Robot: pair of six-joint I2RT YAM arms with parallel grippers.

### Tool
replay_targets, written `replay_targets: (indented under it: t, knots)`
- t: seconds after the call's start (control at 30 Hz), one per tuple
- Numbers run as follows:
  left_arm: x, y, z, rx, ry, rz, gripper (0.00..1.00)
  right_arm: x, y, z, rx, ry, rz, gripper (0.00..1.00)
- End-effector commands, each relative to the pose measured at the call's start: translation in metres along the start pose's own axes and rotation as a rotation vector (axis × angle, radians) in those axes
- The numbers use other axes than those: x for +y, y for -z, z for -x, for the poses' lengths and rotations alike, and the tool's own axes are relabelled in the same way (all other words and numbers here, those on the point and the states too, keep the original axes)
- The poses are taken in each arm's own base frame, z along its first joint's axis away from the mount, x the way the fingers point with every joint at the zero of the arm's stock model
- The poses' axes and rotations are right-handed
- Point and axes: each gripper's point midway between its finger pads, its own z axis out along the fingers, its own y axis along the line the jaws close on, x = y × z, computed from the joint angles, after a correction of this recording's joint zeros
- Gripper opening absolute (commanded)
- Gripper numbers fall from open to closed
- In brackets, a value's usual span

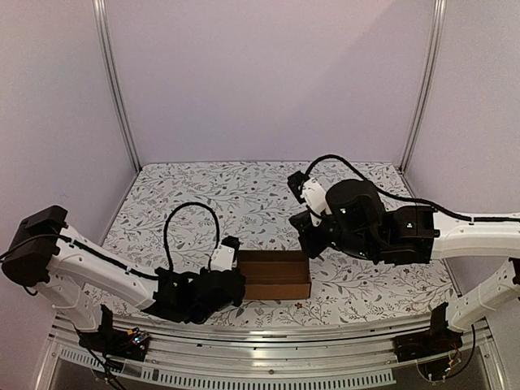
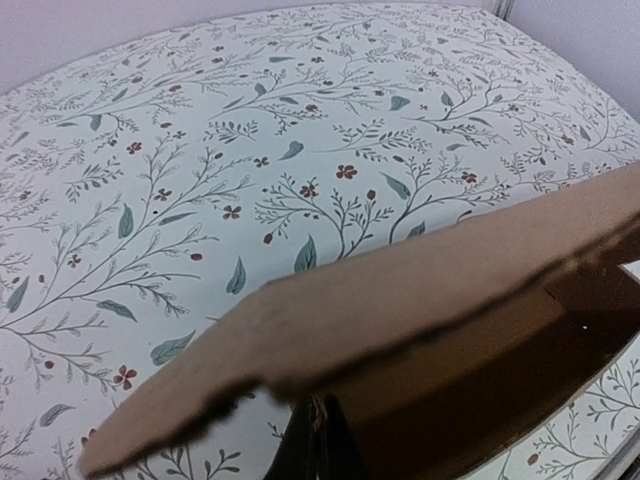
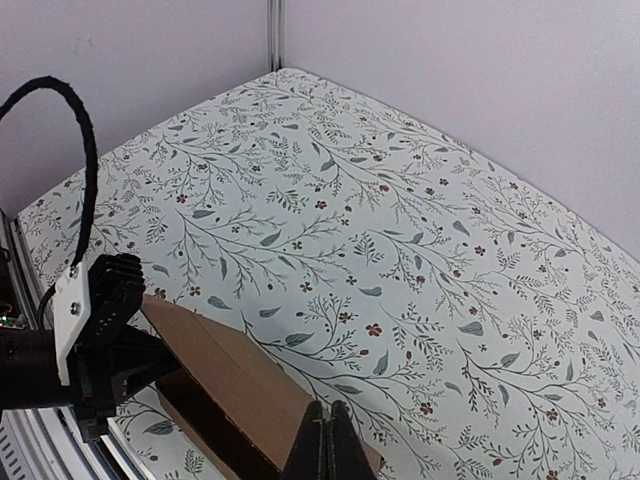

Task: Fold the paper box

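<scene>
Floral tablecloth (image 1: 244,195) under brown paper box (image 1: 275,278), open-topped rectangular carton

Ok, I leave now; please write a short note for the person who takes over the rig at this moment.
Left tool: seems shut on the left end of the box.
Right tool: shut, nothing seen in it, at or above the box's far right corner; contact unclear.
Box: open carton near the front edge of the table, one flap raised.
Done: the box is set up.
To do: fold the flaps in and close it.
</scene>
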Motion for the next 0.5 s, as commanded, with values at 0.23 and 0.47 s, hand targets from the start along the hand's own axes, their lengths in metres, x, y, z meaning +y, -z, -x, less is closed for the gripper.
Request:
replay_targets:
  t: [0.23, 0.47]
  knots:
    - [-0.017, -0.010, -0.005, -0.049, -0.059, 0.020, 0.00, 0.008, -0.069, -0.029, 0.129, -0.022, 0.007, 0.00]
    - [-0.033, -0.016, 0.009, -0.136, -0.083, -0.013, 0.00, 0.005, -0.088, -0.058, 0.183, -0.050, -0.022, 0.00]
